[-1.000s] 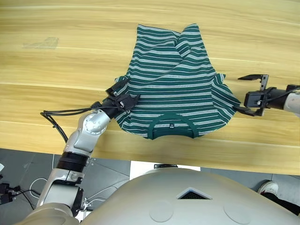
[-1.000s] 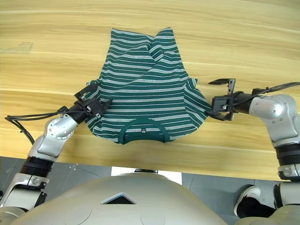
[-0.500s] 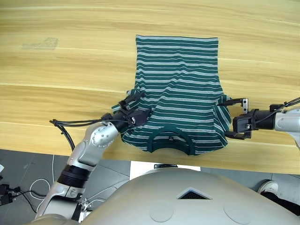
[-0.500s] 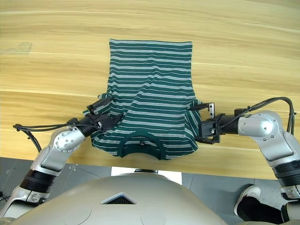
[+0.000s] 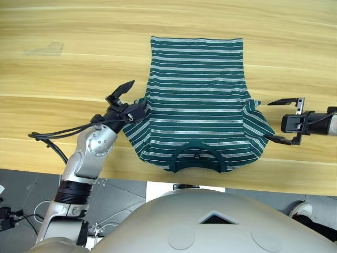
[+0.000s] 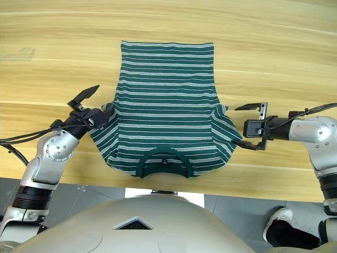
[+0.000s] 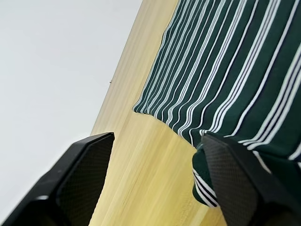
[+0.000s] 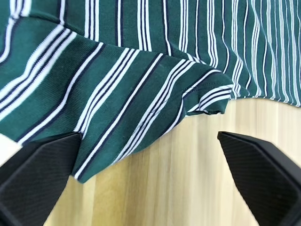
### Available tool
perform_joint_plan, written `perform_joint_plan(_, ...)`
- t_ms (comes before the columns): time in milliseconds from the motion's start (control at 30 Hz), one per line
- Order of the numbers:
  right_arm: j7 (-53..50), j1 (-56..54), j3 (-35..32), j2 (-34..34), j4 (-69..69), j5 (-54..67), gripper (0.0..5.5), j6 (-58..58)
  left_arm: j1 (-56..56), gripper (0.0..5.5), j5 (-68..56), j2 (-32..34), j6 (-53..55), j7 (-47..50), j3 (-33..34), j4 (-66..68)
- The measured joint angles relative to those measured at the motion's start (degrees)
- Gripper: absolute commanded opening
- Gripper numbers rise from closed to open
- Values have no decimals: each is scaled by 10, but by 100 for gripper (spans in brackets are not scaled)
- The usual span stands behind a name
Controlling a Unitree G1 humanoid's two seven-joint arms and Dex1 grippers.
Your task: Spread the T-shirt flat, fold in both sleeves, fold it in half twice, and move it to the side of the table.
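Observation:
The green white-striped T-shirt (image 5: 197, 100) lies spread on the wooden table (image 5: 63, 68), collar (image 5: 197, 153) toward the near edge and hem at the far side. Both short sleeves stick out sideways. My left gripper (image 5: 129, 100) stands open at the shirt's left sleeve (image 5: 136, 126), one finger raised off the table and the other at the sleeve's edge (image 7: 207, 188). My right gripper (image 5: 283, 120) is open beside the right sleeve (image 8: 131, 94), its lower finger touching the sleeve's tip. Neither gripper is holding cloth.
The table's near edge (image 5: 105, 174) runs just below the collar, with grey floor and cables (image 5: 21, 211) beyond it. Bare wood extends to the left, to the right and behind the shirt.
Both grippers were shut on the shirt's shoulders half a second ago; they have opened, let go and drawn outward. The shirt now lies flatter, with its sleeves spread.

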Motion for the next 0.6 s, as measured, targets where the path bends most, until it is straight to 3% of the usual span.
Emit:
perform_joint_plan(300, 123, 26, -36, 25, -73, 194, 535, 99, 9, 346, -54, -13, -15, -26, 1, -23)
perform_joint_plan(600, 69, -30, -160, -4, -68, 156, 535, 90, 95, 346, -321, -23, 76, -81, 180, -196)
